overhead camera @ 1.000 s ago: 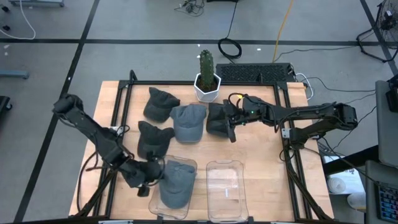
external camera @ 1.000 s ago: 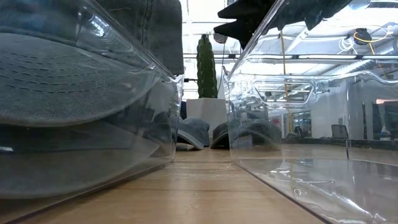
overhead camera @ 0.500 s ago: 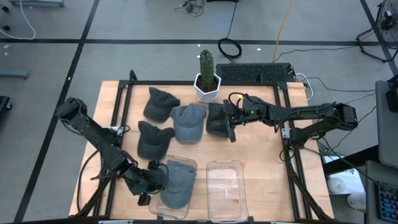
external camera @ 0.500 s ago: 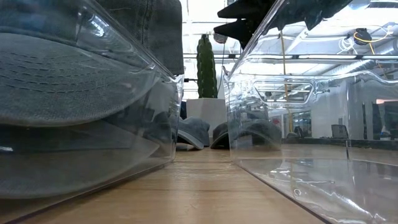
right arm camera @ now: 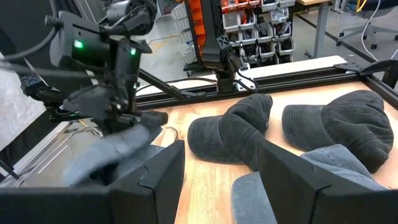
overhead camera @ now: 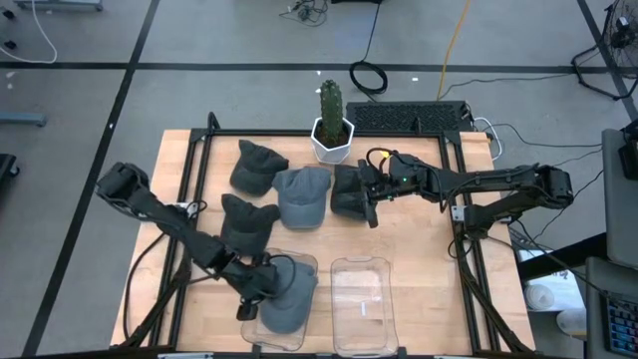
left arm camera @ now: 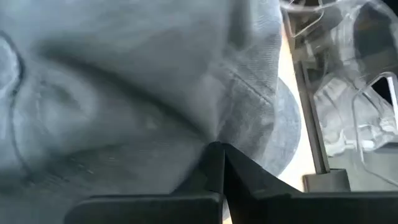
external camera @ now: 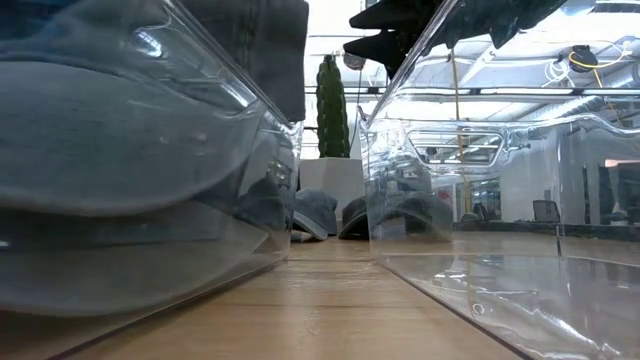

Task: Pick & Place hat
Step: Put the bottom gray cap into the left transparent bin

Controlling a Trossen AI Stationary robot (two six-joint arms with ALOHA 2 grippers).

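A grey-blue hat (overhead camera: pixel 289 304) lies in the left of two clear bins (overhead camera: pixel 311 263) near the table's near edge. It fills the left wrist view (left arm camera: pixel 124 93) and shows behind the bin wall in the low view (external camera: pixel 120 150). My left gripper (overhead camera: pixel 257 287) is at the hat's left side, shut on its cloth (left arm camera: pixel 214 155). My right gripper (overhead camera: pixel 369 199) stands open (right arm camera: pixel 221 168) at the right edge of a black hat (overhead camera: pixel 347 191) that lies on the table near the cactus pot. I cannot see it touch that hat. My left gripper pinches the grey-blue hat's cloth between its two shut fingers, where the cloth bunches into a fold (left arm camera: pixel 219 132) on the hat's left side. The fingers come from the table's left, slanting down. The hat rests in the bin.
Three more hats lie on the table: two dark ones (overhead camera: pixel 254 168) (overhead camera: pixel 244 224) and a grey-blue one (overhead camera: pixel 302 194). A cactus in a white pot (overhead camera: pixel 331 135) stands at the far edge. The second clear bin (overhead camera: pixel 339 299) sits right of the first.
My left gripper has moved toward the table's right, along the near side, still shut on the grey-blue hat. The hat has shifted to the right inside its bin, and the bin's wall has slid slightly rightward in the low view.
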